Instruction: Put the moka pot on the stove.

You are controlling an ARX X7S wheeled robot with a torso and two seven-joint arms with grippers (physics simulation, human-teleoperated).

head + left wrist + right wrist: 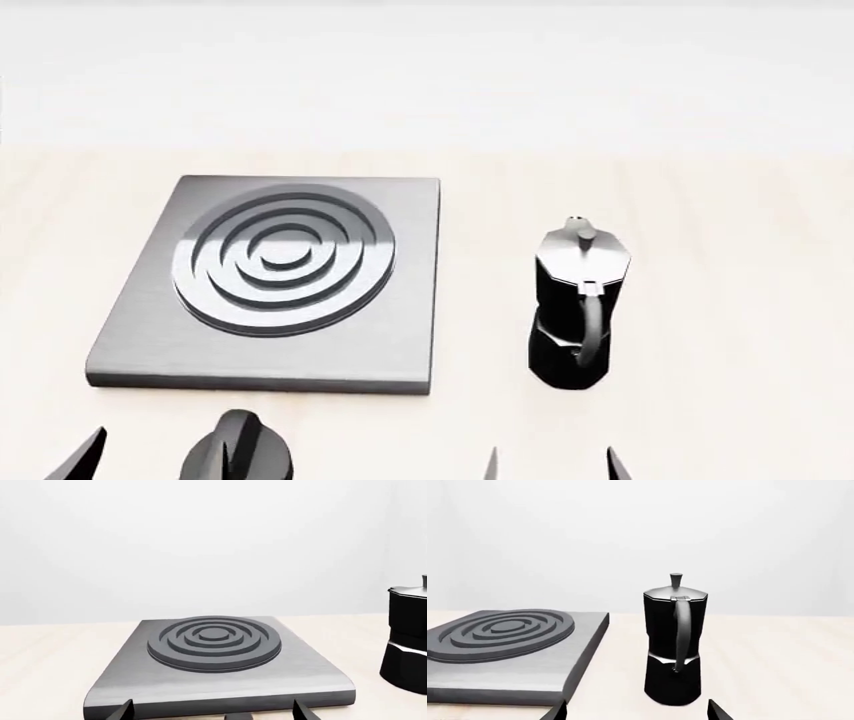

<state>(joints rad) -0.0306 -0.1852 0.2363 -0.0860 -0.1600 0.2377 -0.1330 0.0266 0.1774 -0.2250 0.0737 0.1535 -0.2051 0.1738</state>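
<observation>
1. Moka pot (579, 300) is standing upright on the table (747, 300), just right of the stove (400, 330), not touching.
2. Right gripper (637, 711) is gaping wide w/ nothing held, pot ahead.
3. Left gripper (212, 710) is likewise spread, empty, facing stove.

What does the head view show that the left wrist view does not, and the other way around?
Only the head view shows the whole moka pot with lid and handle, a black knob near the stove's front edge, and the right tool. Only the left wrist view shows the stove's front edge side-on. Both share the stove, the burner and the left tool.
</observation>
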